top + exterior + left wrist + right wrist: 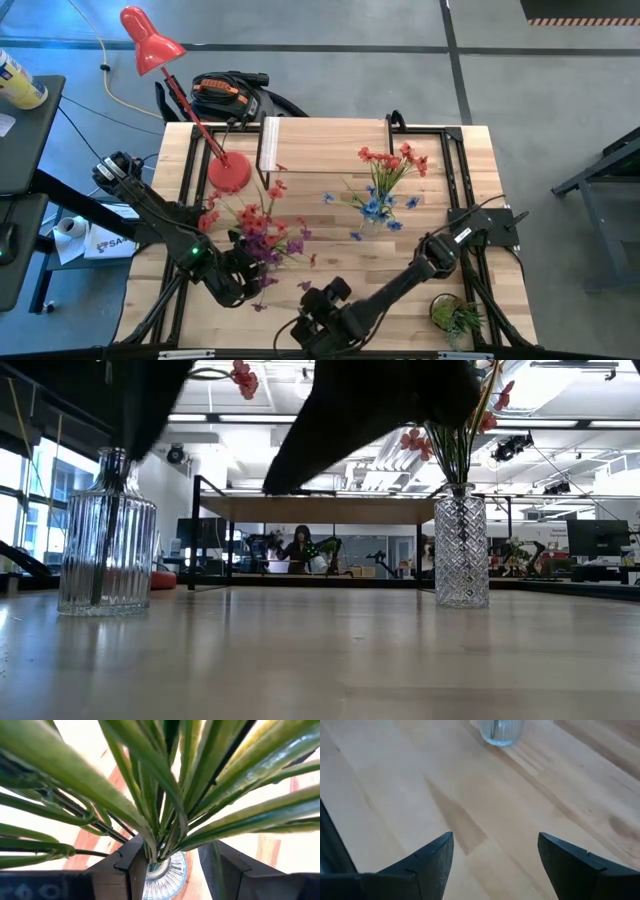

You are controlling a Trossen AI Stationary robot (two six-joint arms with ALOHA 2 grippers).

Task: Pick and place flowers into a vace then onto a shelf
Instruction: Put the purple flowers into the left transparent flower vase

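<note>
A spray of red and purple flowers (262,236) stands with its stems in a ribbed glass vase (105,550) on the table's left near part. My left gripper (172,846) is open just above the vase mouth (167,876), one finger on each side of the green stems (161,837). A second, diamond-cut vase (460,545) right of centre holds red and blue flowers (388,180). The shelf (325,142) stands at the far edge. My right gripper (495,837) hangs open over bare table by the near edge (318,318). My left gripper comes at the stems from above, slanting down, with its fingers on either side of the bunch just above the vase mouth. The stems run close by one finger (134,862); whether they touch it I cannot tell.
A red desk lamp (150,42) has its base (228,172) on the table's far left, beside the shelf. A small leafy green plant (455,316) sits at the near right corner. Bare wood (330,250) lies between the two vases. A person shows in the room beyond (300,550).
</note>
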